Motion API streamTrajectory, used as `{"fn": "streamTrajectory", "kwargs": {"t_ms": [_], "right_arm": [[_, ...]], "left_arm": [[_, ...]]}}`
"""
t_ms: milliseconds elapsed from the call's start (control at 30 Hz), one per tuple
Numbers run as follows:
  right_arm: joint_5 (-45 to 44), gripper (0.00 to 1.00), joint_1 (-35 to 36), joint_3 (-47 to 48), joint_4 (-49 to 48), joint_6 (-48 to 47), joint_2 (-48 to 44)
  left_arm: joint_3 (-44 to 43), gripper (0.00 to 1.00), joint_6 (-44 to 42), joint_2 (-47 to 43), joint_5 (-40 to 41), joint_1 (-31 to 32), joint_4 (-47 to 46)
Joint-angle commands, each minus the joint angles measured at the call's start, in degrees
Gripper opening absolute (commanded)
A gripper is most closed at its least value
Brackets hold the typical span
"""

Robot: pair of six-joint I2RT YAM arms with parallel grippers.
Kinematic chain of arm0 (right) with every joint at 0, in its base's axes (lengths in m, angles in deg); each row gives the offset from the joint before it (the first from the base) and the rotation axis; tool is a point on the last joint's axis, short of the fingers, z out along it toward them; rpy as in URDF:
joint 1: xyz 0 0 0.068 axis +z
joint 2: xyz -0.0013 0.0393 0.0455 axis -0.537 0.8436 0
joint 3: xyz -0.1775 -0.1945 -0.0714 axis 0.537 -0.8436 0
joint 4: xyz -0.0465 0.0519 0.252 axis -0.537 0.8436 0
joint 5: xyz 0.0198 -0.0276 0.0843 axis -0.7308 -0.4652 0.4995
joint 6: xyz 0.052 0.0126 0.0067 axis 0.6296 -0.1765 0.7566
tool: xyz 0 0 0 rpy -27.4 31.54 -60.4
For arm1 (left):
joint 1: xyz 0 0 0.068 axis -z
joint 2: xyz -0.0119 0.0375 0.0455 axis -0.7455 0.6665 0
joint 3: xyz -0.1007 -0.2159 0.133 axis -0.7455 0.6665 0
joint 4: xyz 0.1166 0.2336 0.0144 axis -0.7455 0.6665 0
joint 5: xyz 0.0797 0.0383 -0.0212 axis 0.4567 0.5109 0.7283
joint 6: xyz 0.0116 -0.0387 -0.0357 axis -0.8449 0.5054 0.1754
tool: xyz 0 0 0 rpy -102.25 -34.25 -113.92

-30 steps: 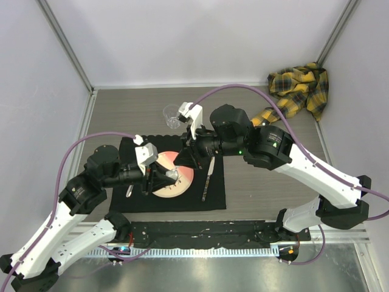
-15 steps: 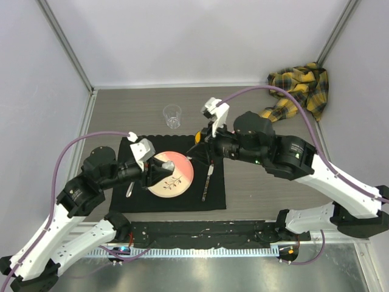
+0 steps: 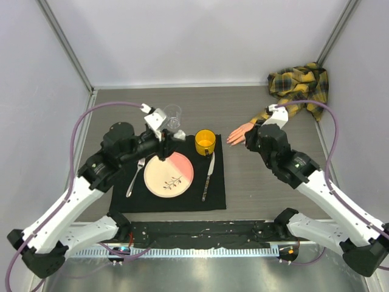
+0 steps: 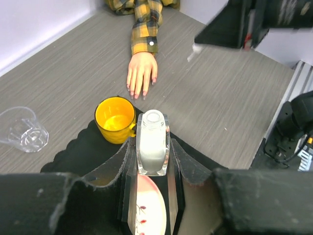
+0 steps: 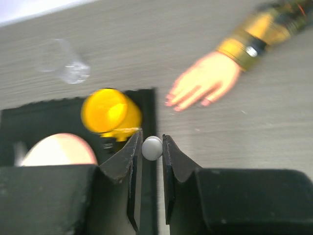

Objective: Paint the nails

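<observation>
Left wrist, nails [image 4: 138, 94] well ahead of left tool [image 4: 152, 142] (pinching bottle [image 4: 152, 152]), right tool [image 5: 151, 140] pinching white knob [image 5: 152, 149]

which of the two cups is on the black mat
The yellow mug, at the far right corner of the black mat. The clear glass stands off it on the grey table.

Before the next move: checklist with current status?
1. Left claw shut on bottle, bottle upright: ok.
2. Right claw shut on white cap: ok.
3. Brush under the cap loaded with polish: cannot tell.
4. Mannequin hand lying flat on the table, nails exposed: ok.
5. Yellow mug apart from the fingers, not between right claw and hand: ok.
6. Right wrist view sharp enough to aim at a nail: not ok, blurred.
</observation>
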Motion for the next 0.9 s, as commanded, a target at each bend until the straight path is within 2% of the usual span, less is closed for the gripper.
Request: {"fn": "streamTrajectory", "kwargs": {"t_ms": [0, 133, 267, 367, 533, 633, 800, 867], "right_arm": [[-4.06, 0.0, -5.94, -12.41, -11.44, 5.14, -1.31], [-5.11, 0.01, -12.8, -18.94, -18.11, 11.47, 0.53], [-2.57, 0.01, -14.3, -23.25, -26.64, 14.47, 3.69], [-1.07, 0.0, -14.48, -24.13, -29.47, 14.91, 7.55], [4.81, 0.01, -14.57, -30.01, -43.67, 3.61, 7.4], [7.28, 0.01, -15.01, -32.83, -48.88, -3.69, 7.39], [10.0, 0.01, -16.59, -32.66, -50.38, -8.55, 11.52], [10.27, 0.01, -16.68, -33.45, -54.42, -9.61, 12.84]], "left_arm": [[-4.4, 0.0, 0.67, 4.71, -0.71, 0.1, -6.95], [-4.93, 0.0, 0.84, 7.44, -0.46, 0.1, -6.95], [-1.34, 0.0, 1.02, 7.71, -0.46, 0.1, -10.28], [-0.1, 0.0, 0.14, 8.14, 0.42, 0.1, -11.08], [1.83, 0.0, -0.39, 7.53, 1.74, 0.1, -11.87], [3.51, 0.0, -0.47, 6.83, 0.95, 0.01, -12.4], [4.39, 0.0, -1.0, 6.04, 1.47, 0.1, -12.4], [4.47, 0.0, -1.0, 5.25, 1.21, 0.01, -12.58]]}}
